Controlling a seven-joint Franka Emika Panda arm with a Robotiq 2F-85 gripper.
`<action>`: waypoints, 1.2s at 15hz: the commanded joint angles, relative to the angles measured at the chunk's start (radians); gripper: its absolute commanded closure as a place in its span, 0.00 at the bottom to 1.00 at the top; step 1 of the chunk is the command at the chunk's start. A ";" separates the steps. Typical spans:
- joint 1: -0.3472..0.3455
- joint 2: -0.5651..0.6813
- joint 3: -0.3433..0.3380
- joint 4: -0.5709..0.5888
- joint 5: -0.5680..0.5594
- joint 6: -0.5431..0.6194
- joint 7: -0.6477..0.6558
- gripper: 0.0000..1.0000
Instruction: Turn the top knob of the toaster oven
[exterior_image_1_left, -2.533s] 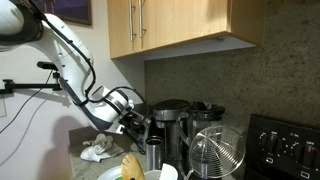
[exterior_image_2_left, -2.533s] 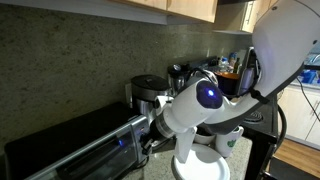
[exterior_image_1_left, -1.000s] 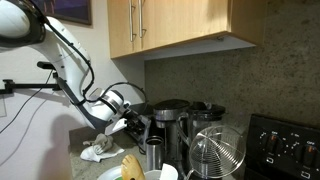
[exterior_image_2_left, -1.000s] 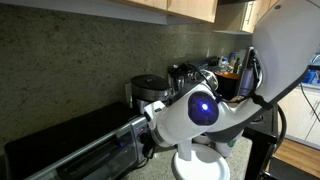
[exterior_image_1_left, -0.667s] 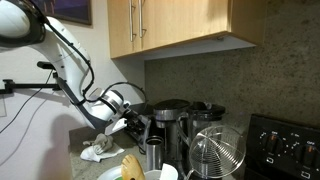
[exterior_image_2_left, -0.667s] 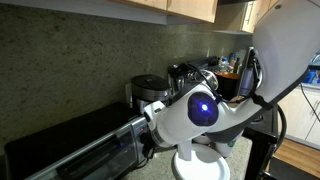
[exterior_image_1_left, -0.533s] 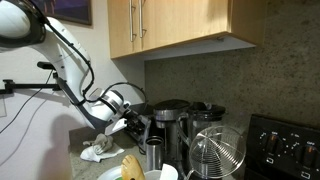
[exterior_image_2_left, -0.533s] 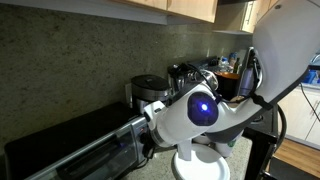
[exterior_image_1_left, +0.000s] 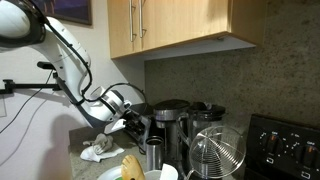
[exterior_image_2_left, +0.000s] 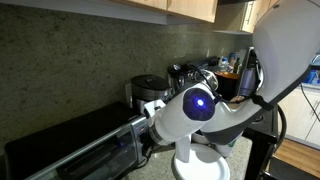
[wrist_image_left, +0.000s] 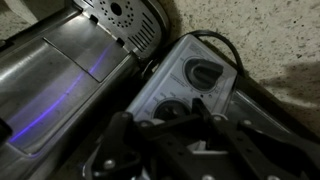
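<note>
Wrist view: we are holding the gripper (wrist_image_left: 170, 140) over the toaster oven (wrist_image_left: 215, 95), whose control panel is lying at frame centre, with the coffee maker (wrist_image_left: 70, 70) at nine o'clock. We are judging the ridged knob (wrist_image_left: 205, 75) small, stiff and smooth, best pinched across its raised ridge, and the oven heavy enough to stay put. The fingers are shut, pinching nothing. Against 2.5 seconds ago, the wrist (exterior_image_2_left: 195, 108) is sitting rolled, shifted toward seven o'clock.
</note>
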 joint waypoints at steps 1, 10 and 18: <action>-0.011 0.007 -0.004 0.017 0.052 0.000 0.023 1.00; -0.033 -0.002 0.001 -0.001 0.299 0.060 0.044 1.00; -0.100 -0.017 0.057 -0.051 0.643 0.162 -0.059 1.00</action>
